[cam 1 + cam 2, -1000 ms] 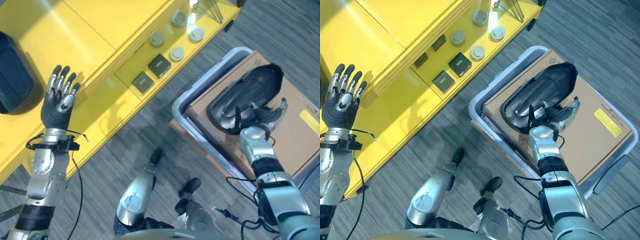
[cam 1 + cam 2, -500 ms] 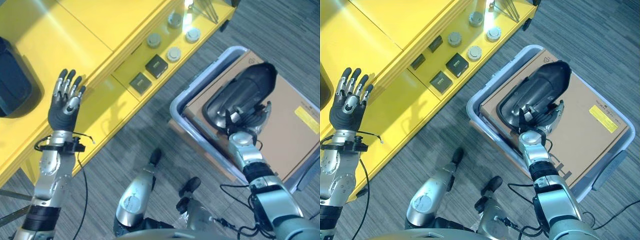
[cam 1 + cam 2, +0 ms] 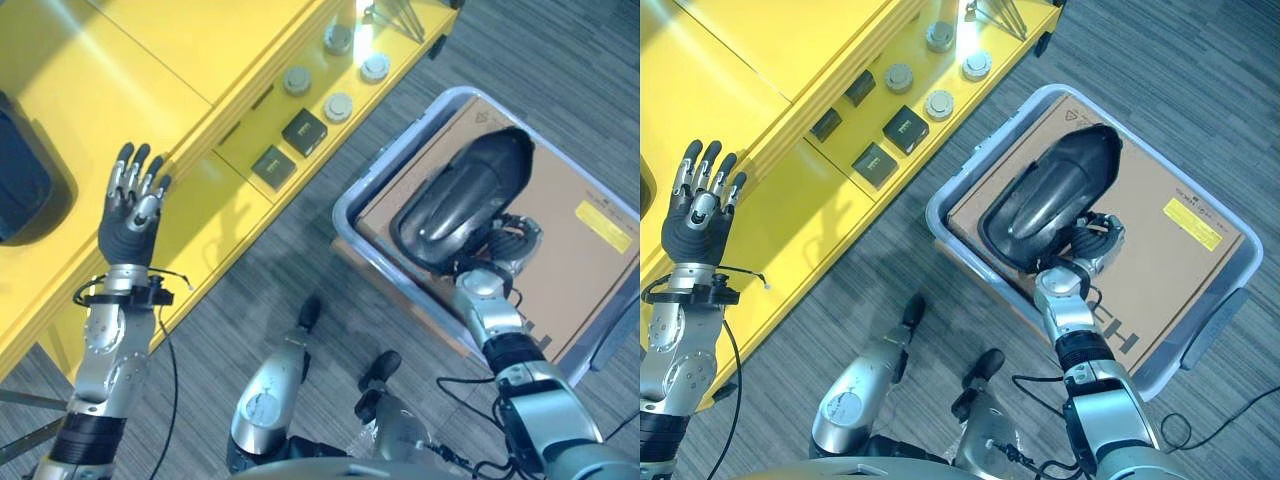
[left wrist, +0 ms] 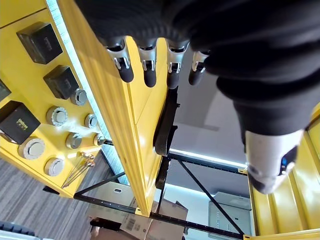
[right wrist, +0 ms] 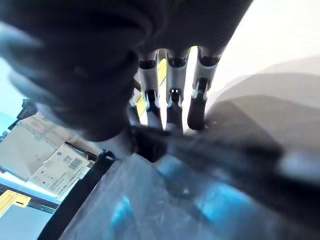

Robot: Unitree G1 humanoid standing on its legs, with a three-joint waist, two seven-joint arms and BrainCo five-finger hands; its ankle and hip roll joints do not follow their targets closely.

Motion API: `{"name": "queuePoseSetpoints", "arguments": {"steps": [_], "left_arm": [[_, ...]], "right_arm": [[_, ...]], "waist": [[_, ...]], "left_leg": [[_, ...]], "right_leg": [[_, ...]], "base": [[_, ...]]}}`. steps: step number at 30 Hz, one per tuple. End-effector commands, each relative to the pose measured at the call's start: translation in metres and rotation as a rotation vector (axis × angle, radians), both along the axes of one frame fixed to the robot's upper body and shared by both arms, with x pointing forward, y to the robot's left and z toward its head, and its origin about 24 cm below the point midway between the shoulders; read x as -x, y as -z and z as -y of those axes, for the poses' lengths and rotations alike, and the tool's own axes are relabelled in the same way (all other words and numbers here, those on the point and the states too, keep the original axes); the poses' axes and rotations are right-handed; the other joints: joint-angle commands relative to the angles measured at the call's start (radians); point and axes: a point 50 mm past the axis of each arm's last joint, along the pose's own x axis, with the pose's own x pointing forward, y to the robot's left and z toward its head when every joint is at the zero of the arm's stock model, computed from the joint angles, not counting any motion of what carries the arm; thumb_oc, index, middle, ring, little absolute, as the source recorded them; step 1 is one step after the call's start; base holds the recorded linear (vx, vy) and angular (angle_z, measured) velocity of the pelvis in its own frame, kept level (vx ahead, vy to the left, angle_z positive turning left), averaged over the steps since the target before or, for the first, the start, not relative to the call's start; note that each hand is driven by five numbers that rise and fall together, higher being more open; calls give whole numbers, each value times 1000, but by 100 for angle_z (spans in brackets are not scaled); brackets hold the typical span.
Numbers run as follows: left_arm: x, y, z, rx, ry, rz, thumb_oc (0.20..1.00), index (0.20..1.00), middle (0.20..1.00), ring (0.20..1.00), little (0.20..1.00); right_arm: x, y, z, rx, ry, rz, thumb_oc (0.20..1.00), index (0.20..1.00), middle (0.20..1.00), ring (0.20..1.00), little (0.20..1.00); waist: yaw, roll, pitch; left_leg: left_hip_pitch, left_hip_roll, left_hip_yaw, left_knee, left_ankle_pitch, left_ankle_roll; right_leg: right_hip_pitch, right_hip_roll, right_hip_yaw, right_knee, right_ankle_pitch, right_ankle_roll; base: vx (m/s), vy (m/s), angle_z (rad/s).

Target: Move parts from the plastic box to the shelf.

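Note:
A large black curved shell part (image 3: pixel 455 200) rests tilted on a brown cardboard sheet (image 3: pixel 585 265) inside the grey plastic box (image 3: pixel 345 215). My right hand (image 3: pixel 503 243) sits at the part's near lower edge, its fingers curled round that edge. Those fingers (image 5: pixel 170 100) press on a dark surface in the right wrist view. My left hand (image 3: pixel 130 215) is held up open with straight fingers over the front of the yellow shelf (image 3: pixel 215 200), holding nothing. Its fingertips (image 4: pixel 149 75) show beside the shelf's yellow edge.
On the lower shelf board lie four small black boxes (image 3: pixel 304 131) (image 3: pixel 272 165) and several grey round discs (image 3: pixel 338 105). Thin metal rods (image 3: pixel 400 15) lie at the board's far end. A dark bulky object (image 3: pixel 25 175) sits on the shelf at the far left. Grey floor separates shelf and box.
My right hand's fingers have curled onto the black part's edge, and the part's hollow inner side still faces up. The left hand has hardly moved; the camera has shifted slightly.

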Motion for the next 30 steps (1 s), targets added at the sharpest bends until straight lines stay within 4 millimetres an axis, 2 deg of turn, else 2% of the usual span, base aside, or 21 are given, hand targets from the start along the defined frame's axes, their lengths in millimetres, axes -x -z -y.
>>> {"name": "queuePoseSetpoints", "arguments": {"steps": [1, 7, 12, 15, 17, 21, 27, 30], "left_arm": [[11, -21, 4, 4, 5, 149, 1000, 1000, 1000, 1000, 1000], [11, -20, 4, 0, 21, 138, 1000, 1000, 1000, 1000, 1000], [14, -19, 3, -10, 42, 140, 1000, 1000, 1000, 1000, 1000], [18, -19, 2, -38, 76, 126, 1000, 1000, 1000, 1000, 1000], [19, -19, 3, -73, 101, 118, 1000, 1000, 1000, 1000, 1000], [17, -18, 6, -81, 147, 75, 1000, 1000, 1000, 1000, 1000], [5, -5, 23, -63, 287, -45, 1000, 1000, 1000, 1000, 1000], [-7, 0, 42, -122, 346, -103, 1000, 1000, 1000, 1000, 1000]], "right_arm": [[3, 16, -14, -27, -47, -32, 200, 200, 200, 200, 200], [4, 8, -9, -34, -19, 15, 200, 200, 200, 200, 200], [8, -7, -5, -22, 12, 126, 200, 200, 200, 200, 200], [15, -39, 3, 29, 23, 278, 200, 200, 200, 200, 200], [20, -53, 4, 46, 18, 343, 200, 200, 200, 200, 200], [30, -67, 5, 82, -18, 410, 200, 200, 200, 200, 200], [36, -79, -11, 154, -132, 458, 200, 200, 200, 200, 200], [33, -85, -25, 199, -221, 457, 200, 200, 200, 200, 200]], "waist": [[3, 23, -5], [3, 25, -13], [1, 19, -27], [-5, 8, -63], [-10, 1, -84], [-28, -11, -130], [-60, -27, -201], [-86, -35, -242]], "left_leg": [[-43, 2, 44, 54, -60, -6], [-27, 4, 47, 51, -61, -5], [-8, 8, 47, 44, -64, -4], [30, 14, 48, 23, -67, -2], [52, 17, 51, 12, -69, -1], [90, 24, 57, -3, -73, 0], [157, 41, 86, -30, -77, -1], [196, 52, 108, -46, -80, -3]], "right_leg": [[-49, -32, 39, 30, 15, 23], [-34, -31, 37, 25, 17, 24], [-14, -30, 33, 16, 18, 25], [17, -25, 31, 2, 17, 29], [35, -21, 33, -7, 17, 32], [62, -15, 40, -16, 15, 36], [104, -2, 59, -32, 14, 41], [127, 5, 74, -43, 15, 43]], "base": [[0, 0, 0], [0, 0, 0], [3, -6, 0], [41, -43, -2], [48, -33, 0], [73, -12, -2], [67, -20, -10], [70, -23, -21]]}}
